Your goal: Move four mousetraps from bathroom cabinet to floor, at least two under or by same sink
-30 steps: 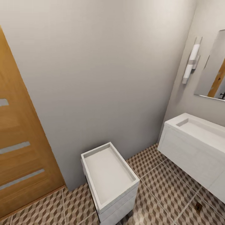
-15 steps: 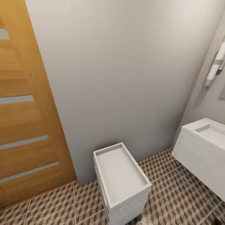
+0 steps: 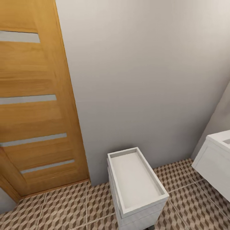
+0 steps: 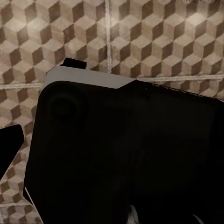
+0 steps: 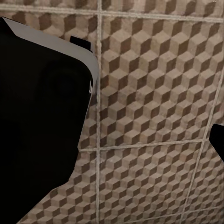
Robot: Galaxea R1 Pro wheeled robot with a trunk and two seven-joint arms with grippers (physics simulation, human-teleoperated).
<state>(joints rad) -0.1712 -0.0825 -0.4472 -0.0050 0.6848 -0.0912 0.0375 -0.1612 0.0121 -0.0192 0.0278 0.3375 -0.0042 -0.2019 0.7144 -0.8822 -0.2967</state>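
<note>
Your head camera faces a plain wall, with the slatted wooden door (image 3: 35, 105) at left. A white rimmed unit (image 3: 135, 182) stands on the cube-patterned bathroom floor (image 3: 60, 207); a white vanity (image 3: 214, 163) sits at right. Both wrist cameras look down past dark robot housing (image 4: 126, 154) at tiles, so you cannot tell either pincer's state.

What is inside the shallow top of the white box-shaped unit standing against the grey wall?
The rimmed top of the white box-shaped unit holds nothing visible: a flat pale bottom only. The cube-patterned tile floor directly under the unit is covered by its body, so anything there cannot be seen.
</note>
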